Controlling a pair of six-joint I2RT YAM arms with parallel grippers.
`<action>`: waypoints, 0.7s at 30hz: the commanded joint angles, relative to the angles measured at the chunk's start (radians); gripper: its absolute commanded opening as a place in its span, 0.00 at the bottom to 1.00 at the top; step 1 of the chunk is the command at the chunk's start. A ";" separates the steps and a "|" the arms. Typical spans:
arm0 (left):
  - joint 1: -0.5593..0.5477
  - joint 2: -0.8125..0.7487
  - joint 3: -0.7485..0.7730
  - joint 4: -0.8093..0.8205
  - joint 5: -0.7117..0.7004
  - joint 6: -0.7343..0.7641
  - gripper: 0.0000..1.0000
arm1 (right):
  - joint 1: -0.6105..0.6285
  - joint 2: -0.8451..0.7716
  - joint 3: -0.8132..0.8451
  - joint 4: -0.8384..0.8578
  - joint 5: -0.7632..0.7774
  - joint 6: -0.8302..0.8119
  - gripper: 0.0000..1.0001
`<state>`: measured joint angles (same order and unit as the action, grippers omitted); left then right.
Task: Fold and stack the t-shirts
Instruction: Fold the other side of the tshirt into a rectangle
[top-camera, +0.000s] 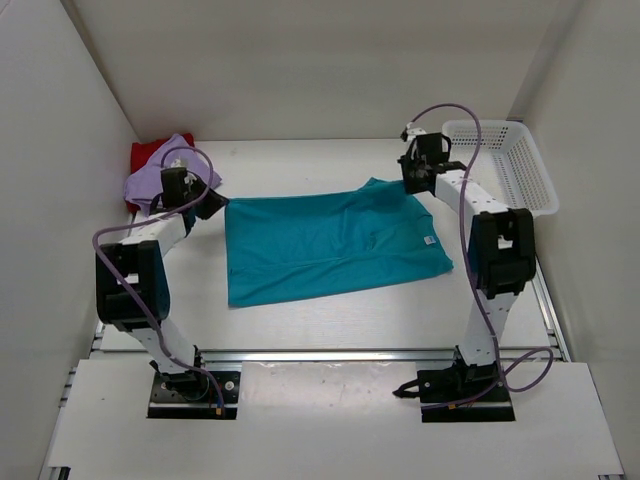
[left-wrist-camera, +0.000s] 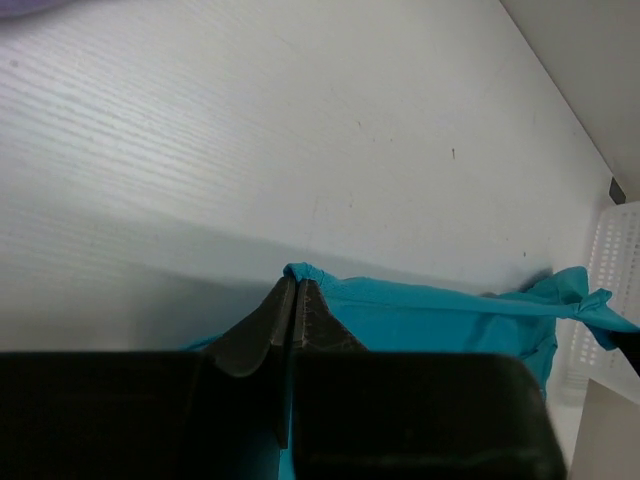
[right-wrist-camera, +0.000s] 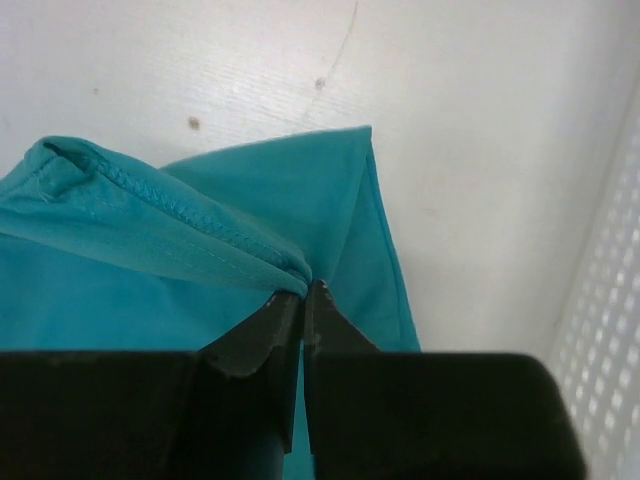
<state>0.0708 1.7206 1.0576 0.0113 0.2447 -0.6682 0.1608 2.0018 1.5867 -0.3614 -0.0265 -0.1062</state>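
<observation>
Clamping teal t-shirt (top-camera: 330, 245) far edge with left pincer (left-wrist-camera: 297, 300) and right pincer (right-wrist-camera: 303, 290); fold underway on bench (top-camera: 330, 330). Already folded: lavender t-shirt (top-camera: 160, 180), red t-shirt (top-camera: 148, 155). Lavender stacked on red.

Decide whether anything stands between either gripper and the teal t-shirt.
Nothing visible does. The left gripper is shut on the far left corner of the teal t-shirt, and the right gripper is shut on its far right corner. Each wrist view shows cloth pinched directly between the fingers, with no other object between.
</observation>
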 joint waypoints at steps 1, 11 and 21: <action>0.017 -0.099 -0.063 0.023 0.019 -0.018 0.00 | -0.020 -0.136 -0.143 0.068 0.025 0.078 0.00; 0.029 -0.262 -0.203 0.001 0.016 0.005 0.00 | 0.008 -0.431 -0.523 0.219 0.111 0.198 0.00; 0.041 -0.337 -0.335 -0.002 0.048 0.004 0.00 | 0.014 -0.643 -0.723 0.236 0.206 0.269 0.00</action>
<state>0.1032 1.4597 0.7483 0.0048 0.2886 -0.6758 0.1699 1.4040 0.8875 -0.1707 0.0929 0.1307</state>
